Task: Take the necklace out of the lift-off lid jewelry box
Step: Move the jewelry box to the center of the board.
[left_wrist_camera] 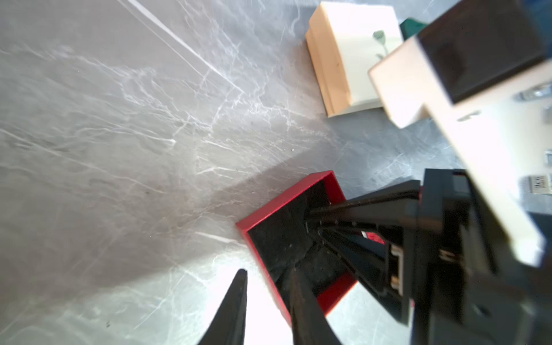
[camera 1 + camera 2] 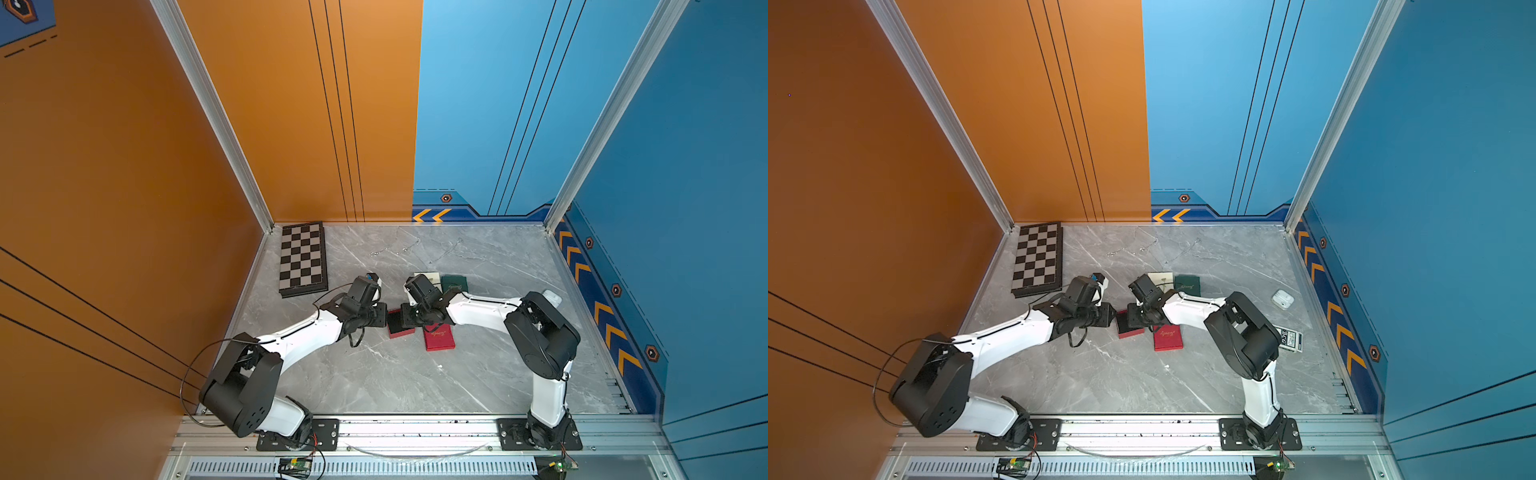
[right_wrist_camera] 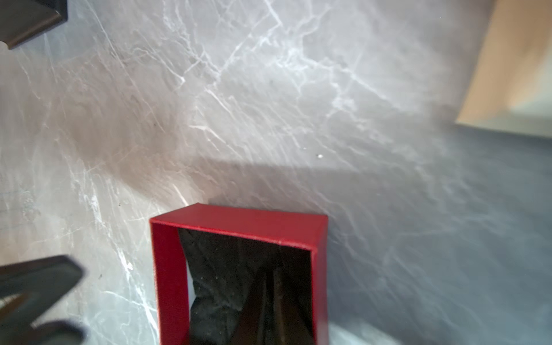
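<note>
The red jewelry box [image 2: 400,327] [image 2: 1128,326] stands open in the middle of the table, showing a crumpled black lining [image 3: 227,268]. Its red lid [image 2: 439,338] lies flat beside it on the right. No necklace shows in the box; it is hidden or too dark to make out. My left gripper [image 1: 268,270] is open and hovers to the left of the box [image 1: 260,263], both fingers outside it. My right gripper [image 3: 270,271] [image 1: 307,218] reaches down into the box, its fingers shut together against the lining. Whether they pinch anything I cannot tell.
A cream box [image 2: 428,277] and a green box [image 2: 455,284] sit just behind the right arm. A chessboard [image 2: 302,258] lies at the back left. Thin silver chains [image 2: 386,249] lie near the back wall. An earbuds case [image 2: 1282,299] and a card deck [image 2: 1289,338] are at the right.
</note>
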### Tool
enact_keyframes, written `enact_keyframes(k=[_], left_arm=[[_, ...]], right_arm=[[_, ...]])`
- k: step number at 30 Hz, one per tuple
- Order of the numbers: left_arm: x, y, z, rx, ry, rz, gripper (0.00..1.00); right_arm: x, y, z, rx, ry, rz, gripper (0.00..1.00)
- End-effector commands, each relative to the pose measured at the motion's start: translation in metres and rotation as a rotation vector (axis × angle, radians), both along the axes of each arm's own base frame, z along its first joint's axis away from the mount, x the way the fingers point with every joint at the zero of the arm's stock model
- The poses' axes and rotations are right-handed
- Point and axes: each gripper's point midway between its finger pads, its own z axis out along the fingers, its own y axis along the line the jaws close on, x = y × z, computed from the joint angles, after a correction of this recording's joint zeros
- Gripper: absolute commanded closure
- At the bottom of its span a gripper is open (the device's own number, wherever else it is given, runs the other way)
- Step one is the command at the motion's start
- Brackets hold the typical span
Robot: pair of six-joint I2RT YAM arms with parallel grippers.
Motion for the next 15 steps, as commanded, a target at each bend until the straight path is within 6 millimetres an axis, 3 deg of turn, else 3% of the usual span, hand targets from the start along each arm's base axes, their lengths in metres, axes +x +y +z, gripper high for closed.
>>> enact_keyframes(k=[1,11,15], left_arm=[[0.000,0.015,0.007,0.012,-0.041,0.040,0.71],[-0.002,0.022,0.023,-0.014,-0.117,0.043,0.61],[0.000,0.023,0.031,-0.025,-0.142,0.041,0.55]], right_arm=[[-0.017,-0.027,-0.007,-0.116,0.014,0.044,0.88],[-0.025,-0.020,0.051,-0.057,-0.085,0.099,0.69],[-0.031,-0.039,0.067,-0.126,-0.117,0.056,0.58]])
